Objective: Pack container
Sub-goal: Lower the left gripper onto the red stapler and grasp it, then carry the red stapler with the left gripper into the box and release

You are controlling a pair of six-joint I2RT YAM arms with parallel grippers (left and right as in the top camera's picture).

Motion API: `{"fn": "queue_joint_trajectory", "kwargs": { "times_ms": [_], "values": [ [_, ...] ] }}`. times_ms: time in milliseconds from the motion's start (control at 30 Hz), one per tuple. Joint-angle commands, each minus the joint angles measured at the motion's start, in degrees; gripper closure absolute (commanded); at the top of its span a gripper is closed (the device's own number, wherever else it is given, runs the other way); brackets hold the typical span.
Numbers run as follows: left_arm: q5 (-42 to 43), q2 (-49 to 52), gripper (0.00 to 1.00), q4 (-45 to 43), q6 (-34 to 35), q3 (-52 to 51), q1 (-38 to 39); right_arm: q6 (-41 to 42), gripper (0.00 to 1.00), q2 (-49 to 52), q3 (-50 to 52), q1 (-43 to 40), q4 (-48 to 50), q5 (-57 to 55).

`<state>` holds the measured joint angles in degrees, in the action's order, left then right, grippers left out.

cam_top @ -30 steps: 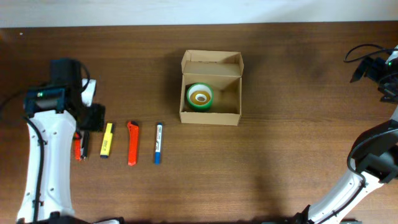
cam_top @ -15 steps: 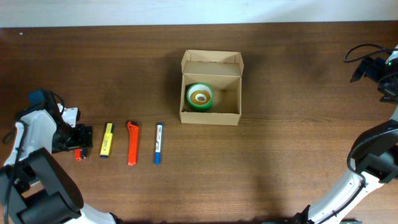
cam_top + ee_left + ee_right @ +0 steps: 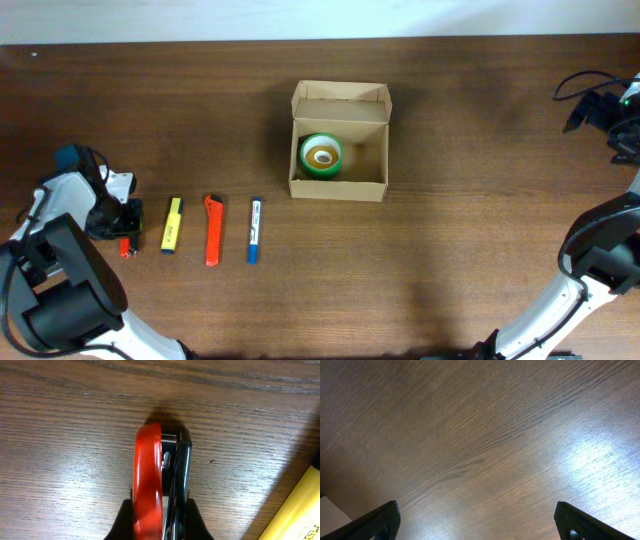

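1. Two things define the overhead view. The container (image 3: 339,189) stands open on the tabletop (image 3: 460,260) with a green tape roll (image 3: 321,154) inside, well apart from the left fingers (image 3: 128,216). Those fingers are down at a red-and-black tool (image 3: 125,245). Just beside them, on the container's side, lie a yellow highlighter (image 3: 172,224), an orange cutter (image 3: 212,230) and a blue marker (image 3: 254,230).
2. Left wrist: the left fingers (image 3: 125,517) are clenched on the red-and-black tool (image 3: 150,470), one pressing each side, and the tool rests on the tabletop. The yellow highlighter (image 3: 300,505) lies near, off to one side.
3. Right wrist: the right fingers (image 3: 375,522) are spread wide and released, with only bare tabletop between them. The container is just in this view, at the lower left edge.
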<state>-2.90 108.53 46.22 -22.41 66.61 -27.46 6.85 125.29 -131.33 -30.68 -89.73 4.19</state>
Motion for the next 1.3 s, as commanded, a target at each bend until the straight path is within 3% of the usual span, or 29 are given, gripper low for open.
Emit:
{"fn": "queue_joint_trajectory", "kwargs": {
  "times_ms": [0,233,400,467,567,800,1267],
  "values": [
    [3.9,1.6,0.98,-0.2,-0.2,0.6,-0.2,-0.5,0.01,-2.2,0.0,-0.2,0.0,0.1],
    [8.7,1.6,0.98,19.9,0.5,28.9,1.9,-0.5,0.01,-2.2,0.0,-0.2,0.0,0.1],
    [10.5,1.6,0.98,33.9,-8.8,47.9,15.8,-0.4,0.01,-2.2,0.0,-0.2,0.0,0.1],
    [6.3,1.6,0.98,35.8,-11.2,51.8,24.1,-0.4,0.01,-2.2,0.0,-0.2,0.0,0.1],
    [-0.3,1.6,0.99,34.2,-15.3,52.8,37.0,-0.5,0.01,-2.2,0.0,-0.2,0.0,0.1],
    [3.5,2.2,0.99,28.3,-31.3,52.8,56.2,-0.5,0.01,-2.2,0.0,-0.2,0.0,0.1],
    [5.3,19.6,0.99,26.9,-36.5,52.7,58.2,-0.4,0.0,-2.2,0.0,-0.2,0.0,0.1]
  ]
}}
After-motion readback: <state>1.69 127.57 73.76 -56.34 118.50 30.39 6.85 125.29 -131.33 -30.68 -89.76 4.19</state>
